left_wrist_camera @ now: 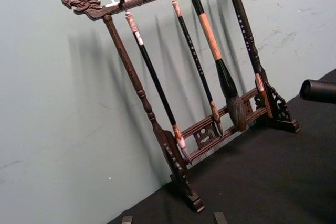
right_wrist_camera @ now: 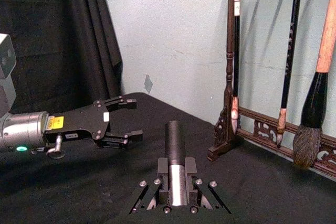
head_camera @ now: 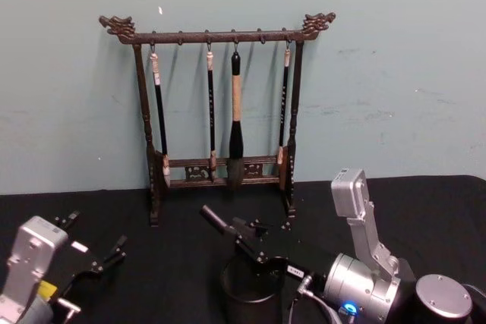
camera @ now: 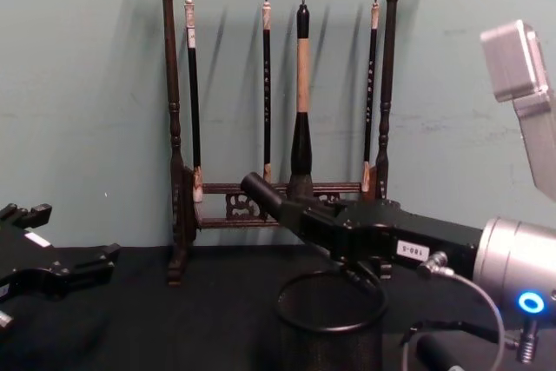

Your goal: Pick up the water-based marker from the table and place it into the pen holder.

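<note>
My right gripper (head_camera: 247,237) is shut on the water-based marker (head_camera: 215,220), a dark cylinder sticking out forward and to the left, tilted upward. In the chest view the marker (camera: 261,194) hangs just above the rim of the pen holder (camera: 327,350), a round black mesh cup at the table's front centre. The pen holder (head_camera: 230,284) sits directly under the right gripper's fingers. The right wrist view has the marker (right_wrist_camera: 174,142) clamped between the jaws. My left gripper (head_camera: 108,257) hovers open and empty at the front left, above the black table (head_camera: 175,240).
A tall dark wooden brush rack (head_camera: 220,111) with several hanging brushes stands at the back against the pale wall, behind the pen holder. Black cloth lies bare between the left gripper and the holder.
</note>
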Tool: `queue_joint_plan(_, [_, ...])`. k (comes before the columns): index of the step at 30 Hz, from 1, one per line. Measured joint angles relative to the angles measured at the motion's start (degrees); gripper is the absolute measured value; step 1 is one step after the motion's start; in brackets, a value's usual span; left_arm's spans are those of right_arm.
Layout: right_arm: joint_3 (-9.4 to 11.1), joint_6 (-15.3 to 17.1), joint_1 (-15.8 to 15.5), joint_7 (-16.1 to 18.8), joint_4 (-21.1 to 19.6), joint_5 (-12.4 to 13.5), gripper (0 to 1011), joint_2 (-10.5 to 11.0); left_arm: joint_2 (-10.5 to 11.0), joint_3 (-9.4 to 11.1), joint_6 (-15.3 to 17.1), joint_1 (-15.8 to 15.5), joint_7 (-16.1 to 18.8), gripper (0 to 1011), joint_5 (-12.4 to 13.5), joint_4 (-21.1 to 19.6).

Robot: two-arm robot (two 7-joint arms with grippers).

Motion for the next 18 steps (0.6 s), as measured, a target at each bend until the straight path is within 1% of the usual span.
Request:
queue_joint_plan(6, [-0.41, 0.37, 0.18, -0.39, 0.47, -0.17, 194, -0.01, 0.00, 0.00, 0.00, 0.00, 0.00, 1001, 0.00, 0.00])
queue_joint_plan(18, [-0.33, 0.42, 0.18, -0.41, 0.44, -0.25, 194, 0.00, 0.00, 0.00, 0.00, 0.00, 0.00, 1001, 0.00, 0.00])
